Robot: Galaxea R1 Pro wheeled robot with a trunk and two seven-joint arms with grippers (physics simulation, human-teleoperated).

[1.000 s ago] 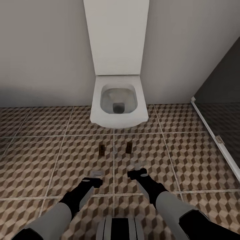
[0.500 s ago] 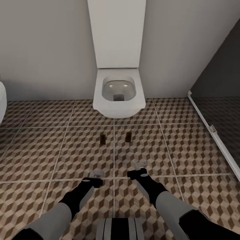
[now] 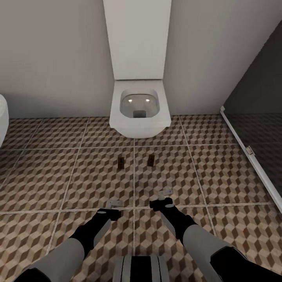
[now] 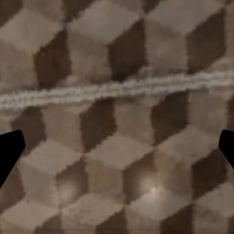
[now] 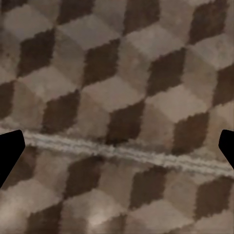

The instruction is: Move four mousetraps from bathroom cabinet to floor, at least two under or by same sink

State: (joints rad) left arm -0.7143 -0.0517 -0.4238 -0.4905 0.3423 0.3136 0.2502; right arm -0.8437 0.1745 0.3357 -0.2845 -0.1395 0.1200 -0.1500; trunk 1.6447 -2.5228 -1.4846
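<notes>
Two mousetraps lie on the bathroom floor (image 3: 58, 176) in front of a white toilet, a short gap between them: one (image 3: 121, 162) on the left, the other (image 3: 151, 159) on the right. Both are small, dark brown and flat. My left gripper (image 3: 114, 204) hangs low over the tiles, nearer to me than the left trap, open and empty. My right gripper (image 3: 165, 193) is likewise open and empty, nearer than the right trap. In the wrist views the left gripper (image 4: 117, 151) and right gripper (image 5: 117, 151) look at cube-patterned tile and a grout line, dark fingertips wide apart.
A white wall-hung toilet (image 3: 139, 109) with its lid up stands against the far wall. A dark glass shower screen with a white sill (image 3: 250, 154) runs along the right. Part of a white fixture (image 3: 2, 117) shows at the left edge.
The camera has drawn back since a second ago, so the toilet and traps sit higher and smaller in the picture. Both arms keep their pose and the traps lie where they were.
</notes>
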